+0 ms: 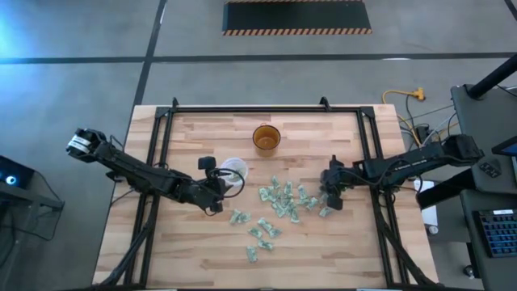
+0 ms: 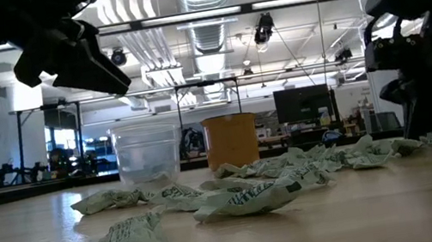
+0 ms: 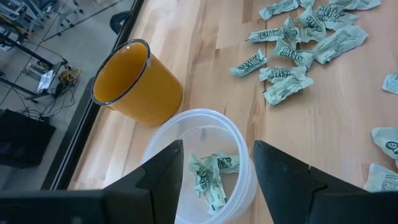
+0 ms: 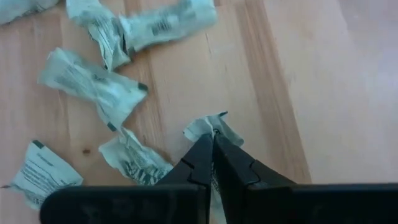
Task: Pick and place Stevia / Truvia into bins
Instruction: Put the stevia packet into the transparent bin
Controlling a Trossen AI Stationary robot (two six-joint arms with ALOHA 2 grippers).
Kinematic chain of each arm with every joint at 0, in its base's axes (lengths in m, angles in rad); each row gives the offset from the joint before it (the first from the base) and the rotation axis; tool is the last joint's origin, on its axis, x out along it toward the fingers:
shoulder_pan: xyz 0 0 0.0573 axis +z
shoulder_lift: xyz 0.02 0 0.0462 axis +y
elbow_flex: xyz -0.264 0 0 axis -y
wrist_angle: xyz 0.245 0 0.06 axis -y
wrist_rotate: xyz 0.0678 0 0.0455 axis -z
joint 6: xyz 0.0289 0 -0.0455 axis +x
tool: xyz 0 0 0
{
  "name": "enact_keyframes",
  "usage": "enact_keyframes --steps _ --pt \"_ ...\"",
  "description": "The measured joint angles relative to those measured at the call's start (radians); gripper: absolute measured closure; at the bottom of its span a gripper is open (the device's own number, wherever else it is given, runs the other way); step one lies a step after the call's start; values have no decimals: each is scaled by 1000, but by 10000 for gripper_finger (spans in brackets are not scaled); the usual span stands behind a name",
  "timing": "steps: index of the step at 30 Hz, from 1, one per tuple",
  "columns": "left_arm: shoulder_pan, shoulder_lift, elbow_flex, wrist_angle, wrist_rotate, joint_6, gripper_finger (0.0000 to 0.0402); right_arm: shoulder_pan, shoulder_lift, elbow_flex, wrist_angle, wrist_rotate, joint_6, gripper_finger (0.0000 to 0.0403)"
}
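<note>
From the right wrist view, my right jaws [image 4: 213, 144] are pinched fully together on one crumpled Stevia sachet [image 4: 208, 127], which pokes out past the tips, low on the wooden counter [image 4: 292, 74]. I judge this the grasp step: I would lift straight up and check the paper comes with me, since only a thin edge seems caught and it could slip free. Just beside it lie other sachets [image 4: 99, 84], one nearly touching, so a slow rise should keep them from dragging along.

Farther off, the main scatter of sachets [image 1: 279, 202] spreads between the two arms. Beyond it the clear plastic cup [image 1: 234, 171] stands, already holding a few sachets [image 3: 211, 174]. My left jaws [image 3: 214, 165] hang directly above its rim, partly open and holding nothing. That arm blocks my drop path, so I would want it clear of the cup before carrying across.

Farthest, the amber cup [image 1: 266, 137] stands apart, empty as far as I can see.
</note>
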Motion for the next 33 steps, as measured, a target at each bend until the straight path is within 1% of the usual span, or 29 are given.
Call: enact_keyframes --steps 2,5,8,10,13,18,22,24,26,29,33 --pt "0 0 0 0 0 0 223 0 -2 21 3 6 -23 394" --pt "0 0 0 -1 0 2 223 0 -2 57 6 49 -97 394" --pt "0 0 0 -19 0 2 223 0 0 88 82 105 -204 394" --pt "0 0 0 -49 1 -3 223 0 0 92 183 122 -287 394" --pt "0 -2 0 -101 1 -47 224 0 6 92 384 126 -418 394" --pt "0 -19 0 -186 0 -108 224 0 67 92 732 127 -551 394" --pt "0 -43 0 -213 0 -131 224 -4 174 92 1003 127 -641 394" --pt "-2 -58 0 -211 0 -147 224 -14 242 111 1093 126 -680 394" --pt "-3 -71 0 -211 0 -156 224 -32 318 151 1130 126 -701 394" --pt "-8 -86 0 -213 3 -156 224 -70 441 242 1130 110 -700 394" --pt "-23 -106 0 -213 11 -159 224 -121 606 378 1126 26 -697 394"
